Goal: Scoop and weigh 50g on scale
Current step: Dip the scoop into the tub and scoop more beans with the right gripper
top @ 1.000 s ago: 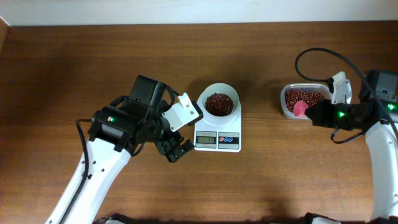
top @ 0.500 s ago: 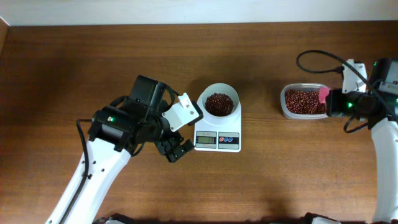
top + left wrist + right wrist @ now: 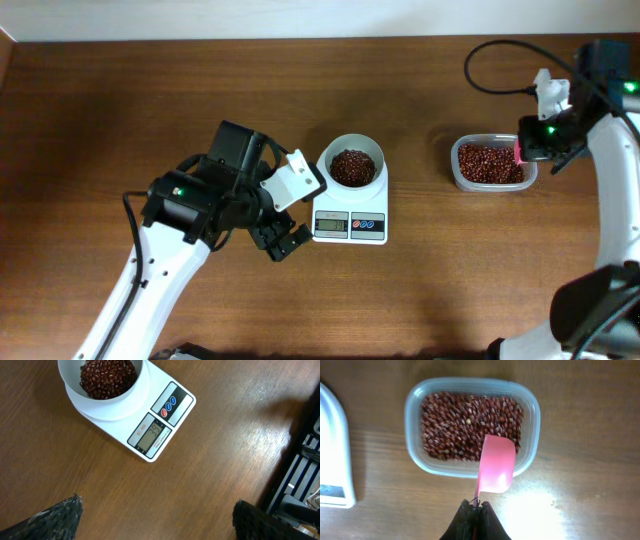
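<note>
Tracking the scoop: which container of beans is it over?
The clear rectangular tub; the pink scoop overlaps its rim. The round white bowl sits on the scale.

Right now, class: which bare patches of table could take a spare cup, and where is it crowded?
Free: the wood between scale and bean tub; the far strip behind both; the near stretch right of the scale. Crowded: the left gripper sits beside the scale's left edge; the right gripper holds a pink scoop over the tub's rim.

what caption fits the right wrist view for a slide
Right jaws shut on a pink scoop above the near rim of a clear tub of red beans
</note>
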{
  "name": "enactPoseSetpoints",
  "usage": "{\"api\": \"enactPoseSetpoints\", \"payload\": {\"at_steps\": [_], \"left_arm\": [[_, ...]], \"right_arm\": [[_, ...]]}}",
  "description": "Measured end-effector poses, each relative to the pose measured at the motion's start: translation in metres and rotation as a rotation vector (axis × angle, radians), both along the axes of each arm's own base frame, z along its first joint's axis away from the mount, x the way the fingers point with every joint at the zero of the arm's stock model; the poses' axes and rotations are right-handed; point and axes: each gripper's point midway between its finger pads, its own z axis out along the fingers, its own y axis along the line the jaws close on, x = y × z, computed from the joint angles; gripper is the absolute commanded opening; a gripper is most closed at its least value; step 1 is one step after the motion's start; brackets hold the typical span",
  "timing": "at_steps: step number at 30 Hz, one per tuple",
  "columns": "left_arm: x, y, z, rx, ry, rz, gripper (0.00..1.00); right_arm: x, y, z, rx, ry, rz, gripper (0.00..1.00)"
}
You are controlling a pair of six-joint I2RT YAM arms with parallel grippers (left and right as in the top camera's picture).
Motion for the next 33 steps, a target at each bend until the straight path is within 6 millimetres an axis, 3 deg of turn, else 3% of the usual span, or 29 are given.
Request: {"api": "enactPoseSetpoints", "payload": {"at_steps": [4,10,16,22,28,33], "left_arm": [[0.000,0.000,0.000,0.000,0.000,0.000,0.99],[0.000,0.000,0.000,0.000,0.000,0.000,0.99],[0.000,0.000,0.000,0.000,-0.001,0.000,0.99],[0.000,0.000,0.000,0.000,0.000,0.000,0.99],[0.000,0.000,0.000,0.000,0.000,0.000,0.99],[0.000,0.000,0.000,0.000,0.000,0.000,0.99]], "right_arm": [[0.005,-0.008,-0.034,-0.027,0.096,-0.008,0.04],[0.007,-0.011,-0.066,-0.023,0.182,-0.008,0.04],[0.007,-0.011,-0.078,-0.007,0.213,-0.010,0.04],[0.005,-0.015,-0.077,0.130,0.191,-0.054,0.04],[0.004,-0.015,-0.077,0.145,0.185,-0.007,0.04],[0.001,-0.007,-0.089,0.179,0.191,0.038,0.04]]}}
